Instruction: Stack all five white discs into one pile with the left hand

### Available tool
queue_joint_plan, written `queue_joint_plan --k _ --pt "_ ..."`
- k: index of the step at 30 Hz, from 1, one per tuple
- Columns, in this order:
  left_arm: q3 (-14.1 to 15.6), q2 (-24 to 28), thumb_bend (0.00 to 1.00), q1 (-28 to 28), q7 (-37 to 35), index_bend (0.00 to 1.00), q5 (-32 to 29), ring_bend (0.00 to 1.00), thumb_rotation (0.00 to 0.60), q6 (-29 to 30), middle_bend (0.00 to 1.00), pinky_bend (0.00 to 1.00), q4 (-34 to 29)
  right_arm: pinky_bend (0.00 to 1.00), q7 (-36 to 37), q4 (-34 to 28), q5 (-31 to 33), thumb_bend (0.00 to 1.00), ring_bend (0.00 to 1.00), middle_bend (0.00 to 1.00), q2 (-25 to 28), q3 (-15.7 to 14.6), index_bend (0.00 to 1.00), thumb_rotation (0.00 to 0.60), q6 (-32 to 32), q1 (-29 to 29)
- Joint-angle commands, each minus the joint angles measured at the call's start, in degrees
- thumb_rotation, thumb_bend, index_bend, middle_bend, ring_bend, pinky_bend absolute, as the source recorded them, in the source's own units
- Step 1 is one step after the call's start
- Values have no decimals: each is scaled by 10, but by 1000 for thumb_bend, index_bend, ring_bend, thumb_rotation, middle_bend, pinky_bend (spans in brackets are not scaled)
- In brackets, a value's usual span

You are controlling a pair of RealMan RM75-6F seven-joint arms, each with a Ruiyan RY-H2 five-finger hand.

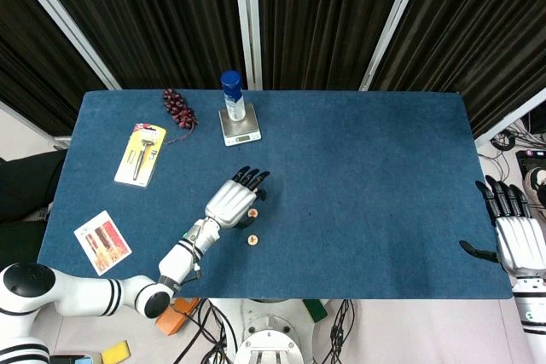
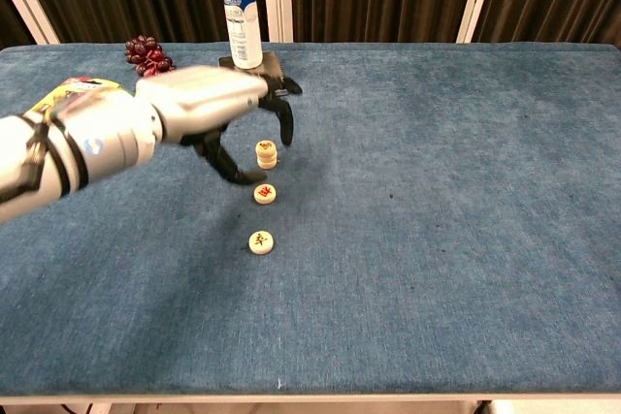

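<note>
Left hand (image 2: 228, 109), fingers spread and holding nothing, hovers over the short pile of white discs (image 2: 266, 154) near mid-table, with two single discs (image 2: 265, 194) (image 2: 260, 241) lying apart in a line toward the near edge, while broad bare blue table (image 2: 456, 191) stretches away rightward.

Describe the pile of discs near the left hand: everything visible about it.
The pile of discs is a short upright column of cream-white round pieces, about three high, though the count is hard to tell. The top face carries a dark reddish mark. It stands on the blue cloth table, nearer the scale than the two single discs. The left hand hovers over it with fingers spread and seems not to touch it. In the head view the hand mostly hides it.
</note>
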Motion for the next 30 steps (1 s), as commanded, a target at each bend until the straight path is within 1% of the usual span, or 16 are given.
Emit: queue_joint_plan --k 1,10,18,30 --pt "7 -17 301 1 20 371 6 0 600 -4 2 0 18 0 0 0 -1 128 0 0 1 -1 0 600 5 -4" --pt "10 -42 310 4 53 389 13 0 600 -9 0 0 60 0 2 0 -1 128 0 0 0 -3 0 600 14 -10" --pt "10 -55 317 7 64 402 27 0 600 -14 0 0 91 0 -1 -2 -2 128 0 0 0 -3 0 600 18 -12" --pt "4 -65 317 13 68 419 36 0 600 -25 0 0 112 0 -1 -3 -1 128 0 0 0 -2 0 600 19 -15"
